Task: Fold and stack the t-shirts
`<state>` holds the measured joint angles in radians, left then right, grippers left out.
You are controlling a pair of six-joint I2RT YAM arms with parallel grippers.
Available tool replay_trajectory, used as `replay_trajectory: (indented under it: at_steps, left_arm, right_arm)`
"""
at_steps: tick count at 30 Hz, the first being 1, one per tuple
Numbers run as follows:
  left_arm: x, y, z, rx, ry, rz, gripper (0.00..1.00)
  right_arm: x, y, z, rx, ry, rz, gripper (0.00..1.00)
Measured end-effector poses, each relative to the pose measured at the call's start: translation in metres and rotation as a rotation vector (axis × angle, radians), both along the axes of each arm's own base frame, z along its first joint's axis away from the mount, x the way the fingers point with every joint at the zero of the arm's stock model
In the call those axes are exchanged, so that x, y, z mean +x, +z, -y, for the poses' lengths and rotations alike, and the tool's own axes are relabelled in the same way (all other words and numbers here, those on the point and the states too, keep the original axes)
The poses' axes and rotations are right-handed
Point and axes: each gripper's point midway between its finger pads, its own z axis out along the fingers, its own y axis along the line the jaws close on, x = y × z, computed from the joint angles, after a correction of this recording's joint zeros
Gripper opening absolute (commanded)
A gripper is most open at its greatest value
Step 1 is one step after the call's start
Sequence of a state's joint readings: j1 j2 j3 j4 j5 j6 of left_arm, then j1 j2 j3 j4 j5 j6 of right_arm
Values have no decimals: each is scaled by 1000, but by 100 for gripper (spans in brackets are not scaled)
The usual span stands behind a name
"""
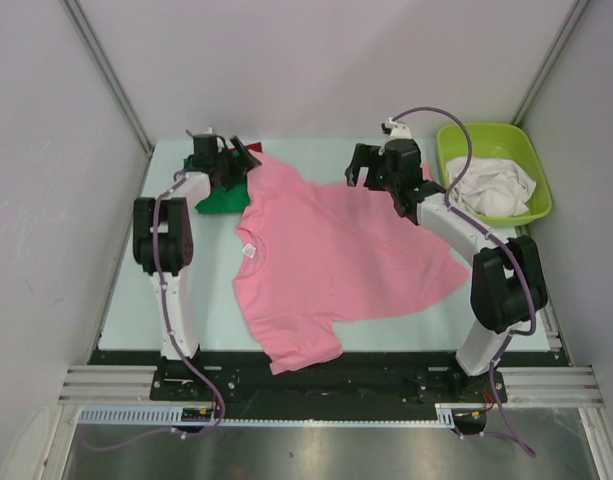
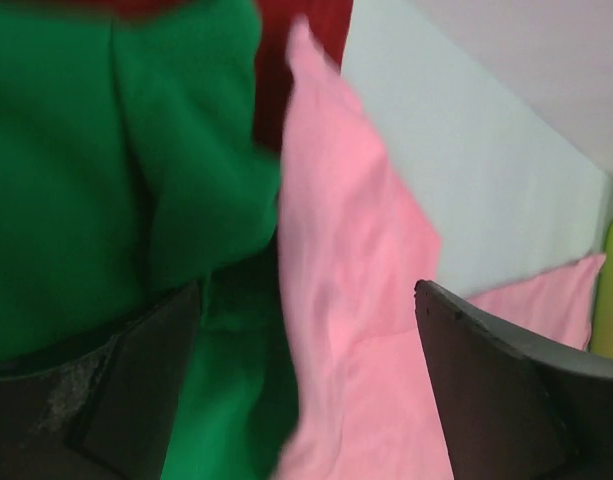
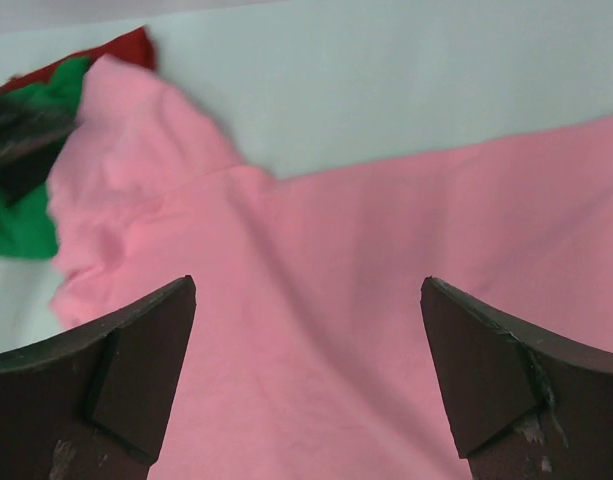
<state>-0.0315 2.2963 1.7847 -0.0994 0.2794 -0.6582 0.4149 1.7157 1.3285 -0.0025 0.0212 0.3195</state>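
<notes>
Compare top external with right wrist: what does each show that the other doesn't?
Top external only: the tub holding white shirts, and the pink shirt's neck label and full outline. Right wrist only: a close look at the right gripper, open above the pink fabric. Both: pink shirt, green shirt, an edge of the red shirt, table.
</notes>
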Motion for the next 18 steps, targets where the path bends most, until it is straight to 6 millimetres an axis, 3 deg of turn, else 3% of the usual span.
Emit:
replay_trajectory:
  at_steps: [4, 6, 9, 14, 18]
  left_arm:
    - [-60, 14, 7, -2, 29, -1, 93]
    - [-96, 27, 17, -9, 34, 9, 94]
    - [-131, 40, 32, -16, 30, 40, 94]
    - [-179, 45, 40, -12, 24, 56, 94]
    - [-193, 51, 34, -3, 41, 68, 93]
  right_arm:
    - [33, -23, 48, -20, -155, -66, 100]
    - [51, -46, 75, -34, -227, -131, 100]
    - [61, -91, 108, -65, -303, -258, 100]
    - [50, -151, 115, -120, -314, -439, 100]
    - [50, -172, 108, -118, -289, -499, 100]
